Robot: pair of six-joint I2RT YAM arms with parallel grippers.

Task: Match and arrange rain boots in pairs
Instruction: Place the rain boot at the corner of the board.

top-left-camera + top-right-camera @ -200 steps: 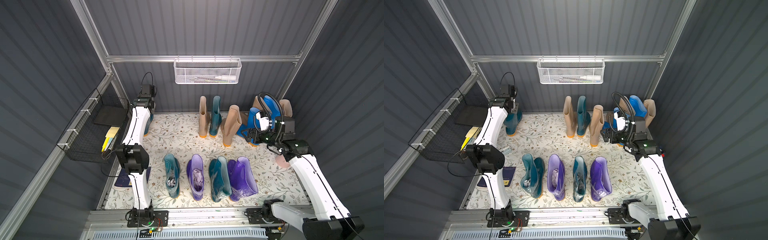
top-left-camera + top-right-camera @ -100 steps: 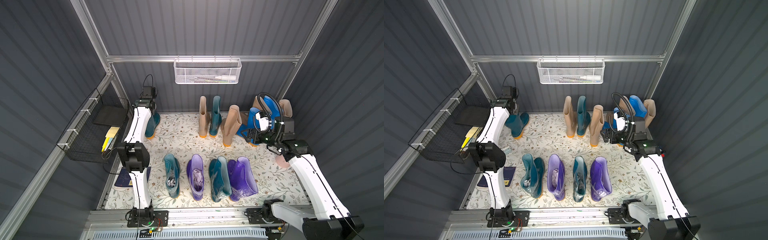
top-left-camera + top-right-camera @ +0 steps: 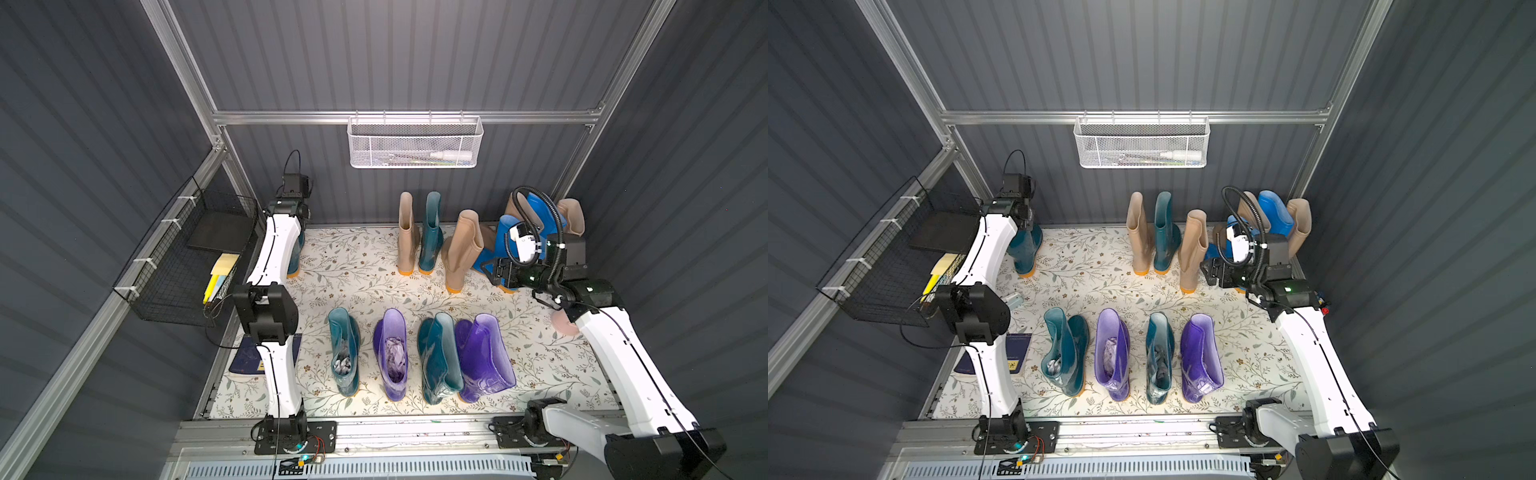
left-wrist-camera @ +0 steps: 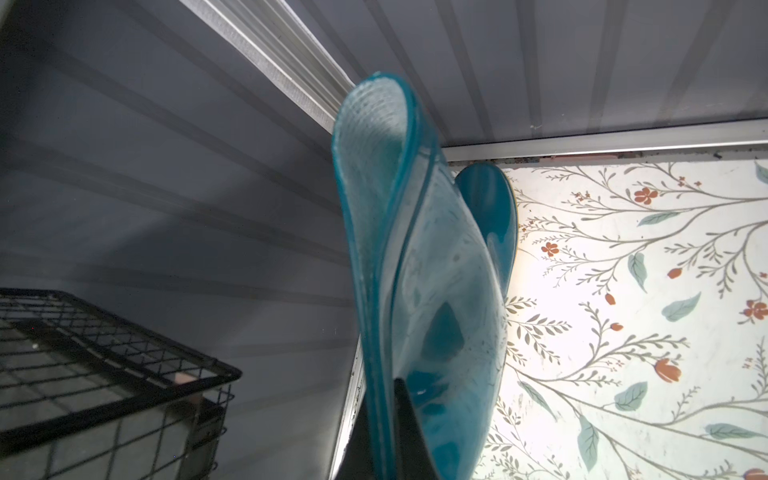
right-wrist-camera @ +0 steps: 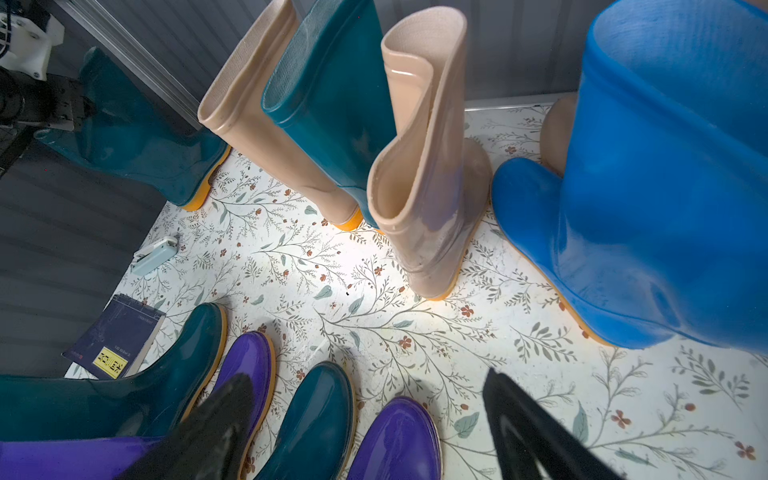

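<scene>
Jaws of the left gripper (image 4: 380, 419) are pressed shut on the top rim of a dark teal boot (image 4: 415, 270), and the soft rubber shaft is squeezed flat between them. This boot is in the far left corner by the ribbed wall (image 4: 166, 208); in both top views the white arm (image 3: 276, 249) covers much of it. The right gripper (image 5: 370, 378) is spread wide and holds nothing, above the flowered mat (image 5: 415, 324) near a bright blue boot (image 5: 644, 208). Behind the right arm (image 3: 615, 353) more blue and beige boots crowd the far right corner, too hidden to count. Nearer, a front row (image 3: 386, 328) goes teal, purple, teal, purple, glossy with orange soles; crumpled paper fills some shafts. A white mesh basket (image 3: 374, 145) on the back wall holds a white tube and thin things too small to name. A black wire basket (image 3: 166, 270) on the left wall holds yellow pads. A pink cup (image 3: 563, 326) is mostly hidden by that arm.
</scene>
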